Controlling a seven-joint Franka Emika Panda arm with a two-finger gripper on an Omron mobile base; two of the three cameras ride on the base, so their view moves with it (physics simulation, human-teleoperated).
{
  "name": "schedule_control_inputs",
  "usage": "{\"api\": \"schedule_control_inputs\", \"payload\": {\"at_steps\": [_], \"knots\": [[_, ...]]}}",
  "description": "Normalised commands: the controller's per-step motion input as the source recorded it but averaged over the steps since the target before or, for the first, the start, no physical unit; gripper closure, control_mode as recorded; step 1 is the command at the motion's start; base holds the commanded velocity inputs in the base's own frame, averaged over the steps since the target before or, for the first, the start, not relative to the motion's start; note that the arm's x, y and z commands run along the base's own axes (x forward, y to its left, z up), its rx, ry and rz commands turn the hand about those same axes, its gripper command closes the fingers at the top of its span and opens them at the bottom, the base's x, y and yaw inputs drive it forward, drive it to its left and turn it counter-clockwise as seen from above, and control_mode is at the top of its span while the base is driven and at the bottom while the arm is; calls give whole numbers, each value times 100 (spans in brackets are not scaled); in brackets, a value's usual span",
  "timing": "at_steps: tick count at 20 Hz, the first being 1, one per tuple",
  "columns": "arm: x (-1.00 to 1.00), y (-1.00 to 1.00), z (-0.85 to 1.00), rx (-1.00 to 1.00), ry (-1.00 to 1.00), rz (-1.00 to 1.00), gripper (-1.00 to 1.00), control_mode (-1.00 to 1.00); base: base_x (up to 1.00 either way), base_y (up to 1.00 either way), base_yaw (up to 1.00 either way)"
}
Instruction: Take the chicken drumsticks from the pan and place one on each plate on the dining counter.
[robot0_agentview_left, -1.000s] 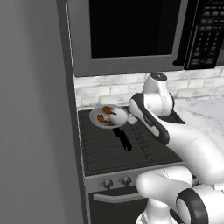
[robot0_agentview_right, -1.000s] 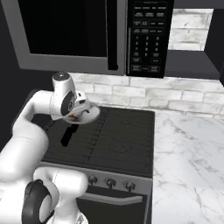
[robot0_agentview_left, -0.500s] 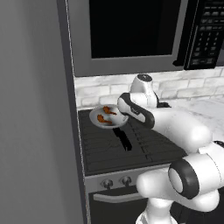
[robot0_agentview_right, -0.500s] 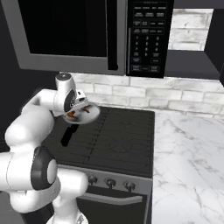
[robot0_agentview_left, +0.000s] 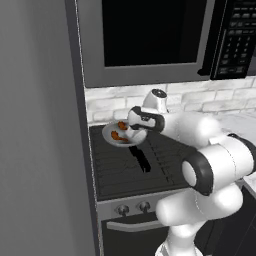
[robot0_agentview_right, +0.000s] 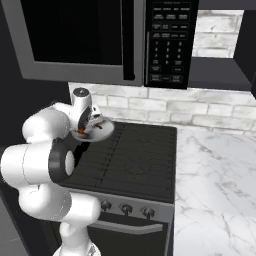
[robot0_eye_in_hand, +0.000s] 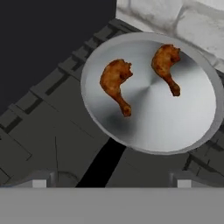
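Observation:
A small round light-grey pan (robot0_eye_in_hand: 154, 131) sits at the back left of the black stove, its black handle (robot0_eye_in_hand: 101, 165) pointing toward the front. Two orange-brown chicken drumsticks (robot0_eye_in_hand: 114, 79) (robot0_eye_in_hand: 166, 62) lie apart inside it, thin bones pointing toward the handle side. My gripper (robot0_eye_in_hand: 111, 181) hovers just above the pan near the handle root, open, its fingertips (robot0_eye_in_hand: 41, 180) wide apart with nothing between them. In the left base view the gripper (robot0_agentview_left: 134, 131) hangs over the pan (robot0_agentview_left: 111, 140). In the right base view it (robot0_agentview_right: 89, 125) partly covers the pan (robot0_agentview_right: 102, 132). The plates and dining counter are out of view.
The black stove top (robot0_agentview_left: 125, 167) has raised grates around the pan. A dark microwave (robot0_agentview_right: 80, 40) hangs low overhead. A tall grey cabinet side (robot0_agentview_left: 40, 150) stands close on the left. White marble counter (robot0_agentview_right: 215, 175) runs to the right of the stove, with a brick backsplash (robot0_agentview_right: 165, 107) behind.
The hand has swung left and down from beside the pan to just over it. The elbow has risen. The jaws have stayed open and the drumsticks have not moved.

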Motion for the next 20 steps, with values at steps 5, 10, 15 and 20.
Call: {"api": "schedule_control_inputs", "payload": {"at_steps": [5,10,15,20], "knots": [[47,28,-26,0,0,0,-100,-100,0,0,0],[37,34,-27,0,0,-1,-100,-100,0,0,0],[30,31,-25,2,0,-1,-100,-100,0,0,0],[29,15,-28,2,0,0,-100,-100,0,0,0]]}}
